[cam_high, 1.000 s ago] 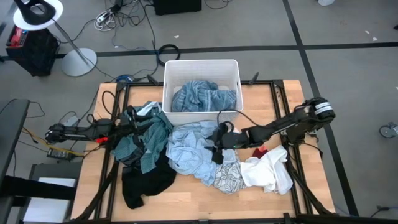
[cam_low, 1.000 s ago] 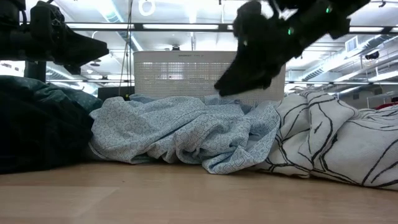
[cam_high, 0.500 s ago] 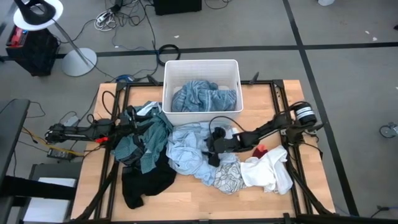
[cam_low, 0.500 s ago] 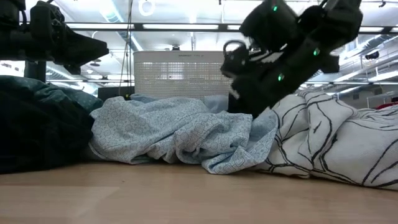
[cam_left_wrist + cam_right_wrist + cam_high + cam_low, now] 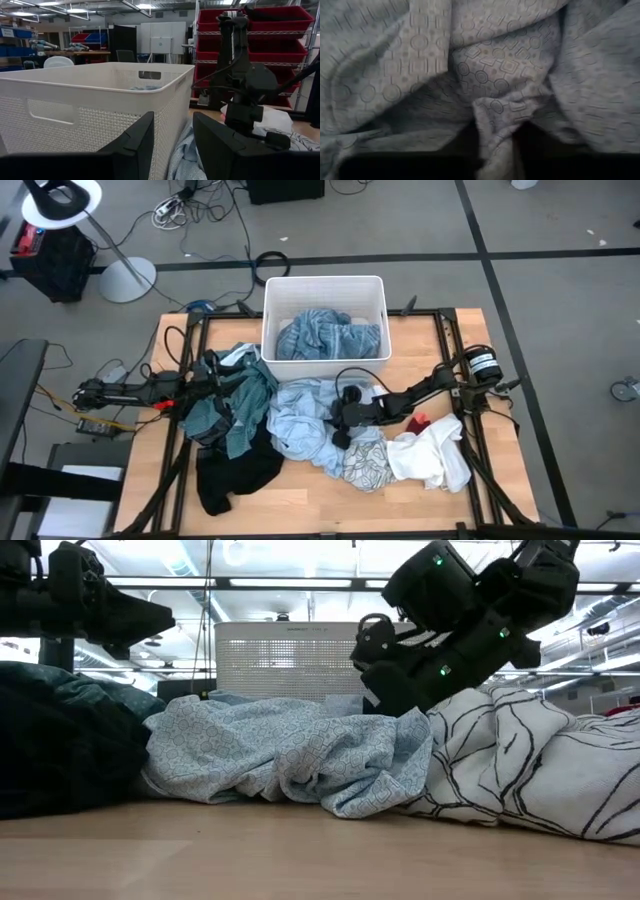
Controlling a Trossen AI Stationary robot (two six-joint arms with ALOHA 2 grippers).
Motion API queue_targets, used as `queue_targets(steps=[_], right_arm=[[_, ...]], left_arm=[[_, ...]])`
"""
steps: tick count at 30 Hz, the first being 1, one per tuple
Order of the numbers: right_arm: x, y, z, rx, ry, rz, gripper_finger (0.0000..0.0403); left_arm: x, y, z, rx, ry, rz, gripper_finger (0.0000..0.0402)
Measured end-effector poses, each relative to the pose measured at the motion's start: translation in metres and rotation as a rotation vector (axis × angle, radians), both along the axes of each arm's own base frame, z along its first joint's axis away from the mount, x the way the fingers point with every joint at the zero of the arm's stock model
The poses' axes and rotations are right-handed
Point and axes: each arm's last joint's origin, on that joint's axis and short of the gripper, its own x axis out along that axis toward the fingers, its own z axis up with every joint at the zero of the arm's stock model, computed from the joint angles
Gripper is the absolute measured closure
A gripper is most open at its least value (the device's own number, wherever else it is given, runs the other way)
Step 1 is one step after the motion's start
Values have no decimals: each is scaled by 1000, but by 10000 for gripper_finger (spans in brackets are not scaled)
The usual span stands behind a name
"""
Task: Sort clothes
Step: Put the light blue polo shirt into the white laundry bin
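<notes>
A light blue patterned garment (image 5: 300, 420) lies crumpled mid-table, beside a teal plaid shirt (image 5: 235, 405), a black piece (image 5: 230, 470), a white piece with black lines (image 5: 365, 465), a white piece (image 5: 430, 455) and a small red piece (image 5: 418, 423). A blue-grey striped shirt (image 5: 325, 335) lies in the white bin (image 5: 325, 280). My right gripper (image 5: 338, 430) is down on the light blue garment's right part, shut on it. My left gripper (image 5: 172, 145) waits open at the table's left, above the plaid shirt. My right gripper pinches a raised fold (image 5: 495, 135) of the light blue garment between its two fingers, slanting down from the table's right side. The fold bunches up at the fingers (image 5: 400, 705); the rest of the garment (image 5: 270, 750) lies slack on the table.
The bin stands at the table's far middle edge. Bare wood (image 5: 300, 505) shows along the near edge. Cables and a lamp base (image 5: 125, 280) lie on the floor beyond the table.
My right gripper has come down and toward the table's left onto the light blue garment and has taken hold of it. The cloth by its fingers has gathered into a raised fold; the rest has stayed put.
</notes>
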Motion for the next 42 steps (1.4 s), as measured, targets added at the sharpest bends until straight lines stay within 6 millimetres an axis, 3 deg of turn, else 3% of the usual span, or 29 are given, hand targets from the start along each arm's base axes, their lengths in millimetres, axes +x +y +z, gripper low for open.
queue_targets(steps=[2, 9, 24, 42], right_arm=[[0, 0, 5, -1, -12, 5, 386], [-6, 1, 30, 9, -56, 14, 392], [-48, 3, 125, -19, -224, -10, 395], [-74, -3, 287, -188, -239, -82, 395]], left_arm=[[0, 0, 0, 0, 1, 0, 259], [0, 0, 0, 0, 0, 0, 259], [0, 0, 0, 0, 0, 0, 259], [0, 0, 0, 0, 0, 0, 259]])
